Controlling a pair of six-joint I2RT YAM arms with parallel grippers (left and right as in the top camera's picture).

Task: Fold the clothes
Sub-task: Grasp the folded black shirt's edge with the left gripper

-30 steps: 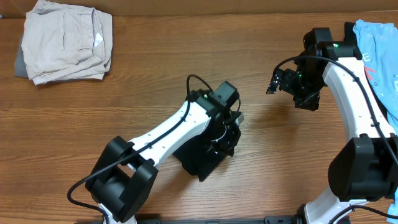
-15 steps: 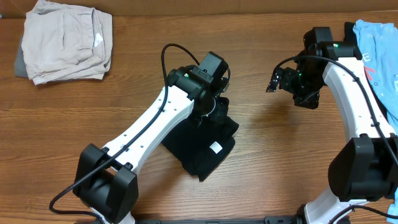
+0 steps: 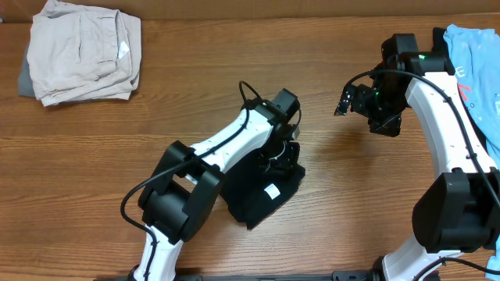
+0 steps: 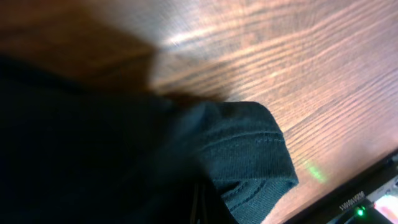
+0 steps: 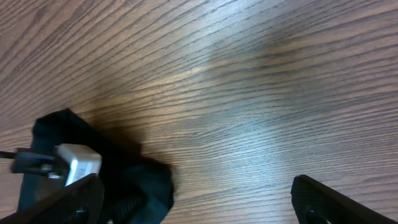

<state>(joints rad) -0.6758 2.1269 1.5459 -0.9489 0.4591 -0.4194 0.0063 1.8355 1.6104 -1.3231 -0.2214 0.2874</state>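
**Left arm down on the black garment, right arm waiting open**

From my station, the overhead view shows the black garment (image 3: pixel 262 191) lying in a folded bundle on the wooden tabletop (image 3: pixel 156 133), a little right of centre and close to the near edge. A small white tag (image 3: pixel 272 190) faces up on its top layer. My left arm (image 3: pixel 226 148) reaches across it, and its wrist sits over the far edge of the bundle, touching or just above the cloth. The left jaws are hidden under the wrist housing, and the left wrist camera is partly filled with dark fabric (image 4: pixel 93 155); the jaws are shut, but I cannot tell whether they are pinching anything. In that close, dim view, one corner of the cloth (image 4: pixel 249 149) lies on the wood and carries what seems to be a stitched hem.

My right arm (image 3: pixel 437 117) hangs over bare tabletop, well apart from the black garment. The right jaws are spread wide and hold nothing: both fingers (image 5: pixel 68 199) sit at the bottom corners of the right wrist view, with wood grain between them.

A folded beige garment (image 3: pixel 82 51) rests at the far left corner. A light blue garment (image 3: pixel 476 55) lies at the right edge, beside the right arm.
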